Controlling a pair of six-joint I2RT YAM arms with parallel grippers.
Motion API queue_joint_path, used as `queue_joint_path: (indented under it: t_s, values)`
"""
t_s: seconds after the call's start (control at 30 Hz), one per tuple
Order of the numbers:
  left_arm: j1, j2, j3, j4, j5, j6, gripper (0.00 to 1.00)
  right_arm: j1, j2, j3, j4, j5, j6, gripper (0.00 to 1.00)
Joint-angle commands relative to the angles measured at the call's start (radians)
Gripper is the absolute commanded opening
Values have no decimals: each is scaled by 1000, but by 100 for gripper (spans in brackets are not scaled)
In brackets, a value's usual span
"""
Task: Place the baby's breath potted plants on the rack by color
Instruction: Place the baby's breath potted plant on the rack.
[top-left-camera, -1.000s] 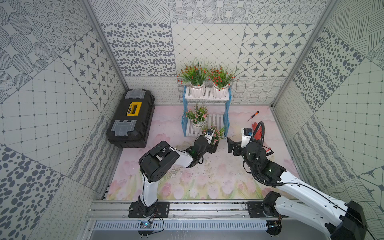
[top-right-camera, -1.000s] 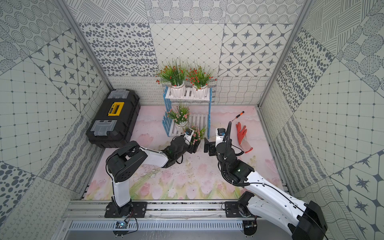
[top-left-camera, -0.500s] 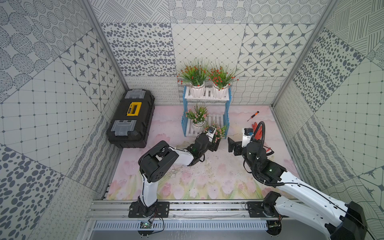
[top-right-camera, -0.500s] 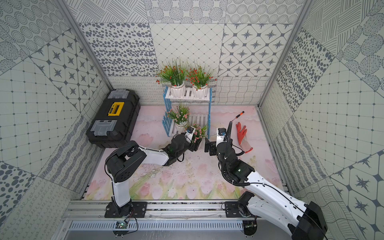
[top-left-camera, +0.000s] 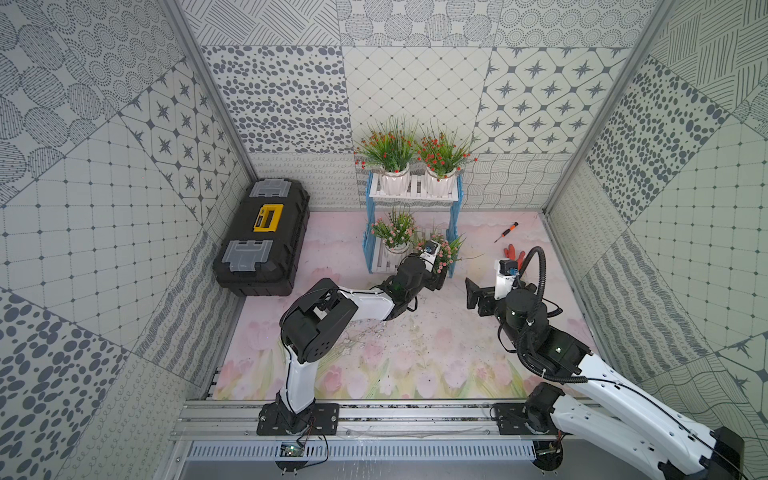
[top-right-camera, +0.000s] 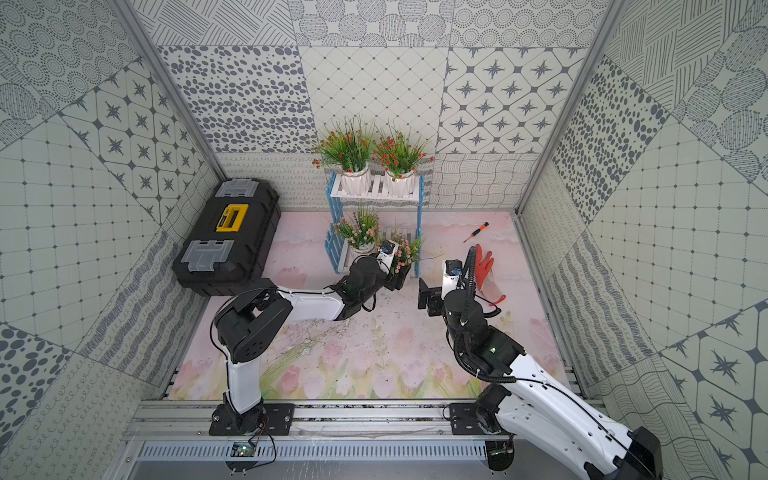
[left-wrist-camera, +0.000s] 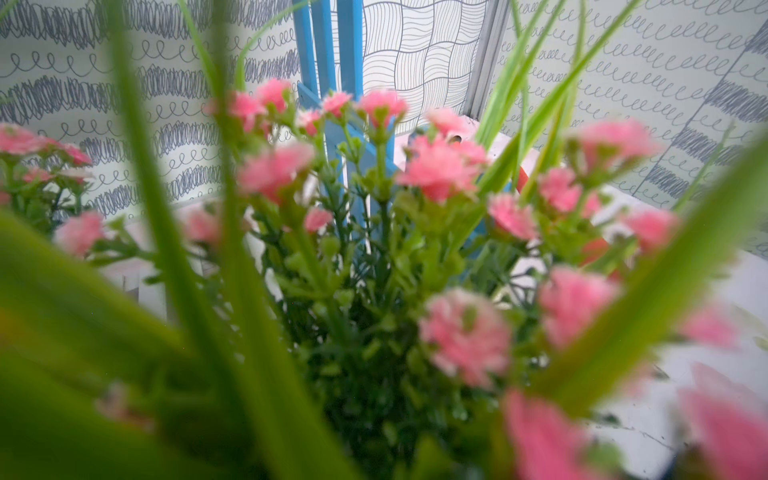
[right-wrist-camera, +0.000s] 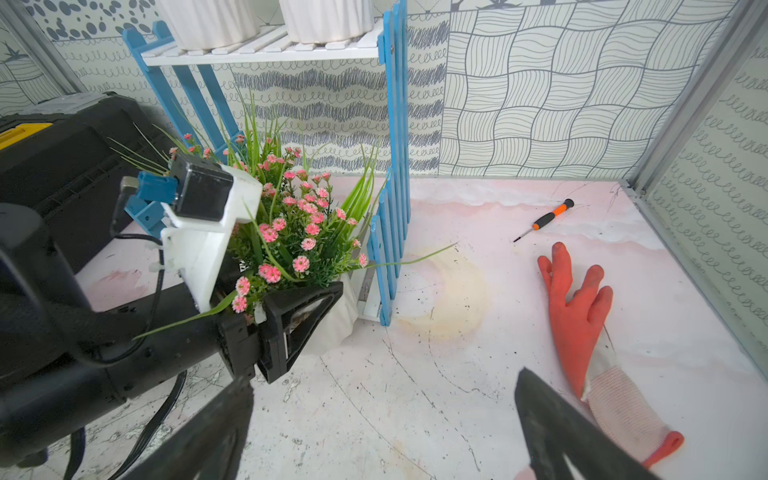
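The rack (top-left-camera: 454, 216) stands at the back wall, white shelves between blue sides. Two red-flowered baby's breath potted plants (top-left-camera: 388, 149) (top-left-camera: 442, 156) sit on its top shelf. One pink plant (top-left-camera: 395, 232) stands on the left of the lower shelf. My left gripper (top-left-camera: 440, 276) is shut on the white pot (right-wrist-camera: 338, 328) of a second pink plant (right-wrist-camera: 291, 232), at the lower shelf's front right corner; whether the pot rests on anything I cannot tell. Pink flowers (left-wrist-camera: 440, 166) fill the left wrist view and hide the jaws. My right gripper (right-wrist-camera: 382, 432) hovers open and empty over the floor to the right.
A black and yellow toolbox (top-left-camera: 264, 237) lies left of the rack. An orange glove (right-wrist-camera: 577, 307) and a small screwdriver (right-wrist-camera: 544, 219) lie on the floor right of the rack, beyond the right gripper. The rack's blue right side (right-wrist-camera: 392, 208) stands close beside the held plant.
My left gripper has carried the pink plant a little farther back, toward the rack's lower shelf. The right arm has moved a little to the right, away from the rack.
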Motion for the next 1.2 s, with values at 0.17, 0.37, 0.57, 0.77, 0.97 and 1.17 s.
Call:
queue_joint_path:
  t_s: [0.17,0.37,0.57,0.77,0.97,1.17]
  values:
    - [27,55,149,-19,-9,59,66,-4,-44,53,-85,24,-14,98]
    - [52,95,223,-64,-6,71,66,-4,-56,47,-95,22,-4,98]
    - [81,134,288,-94,12,76,66,-4,-68,47,-104,28,-5,98]
    - [96,177,342,-107,22,80,66,-4,-73,52,-107,37,-23,98]
    - [106,221,400,-122,31,79,66,-4,-81,57,-115,49,-39,98]
    - [112,254,446,-132,36,66,66,-4,-95,43,-120,54,-33,98]
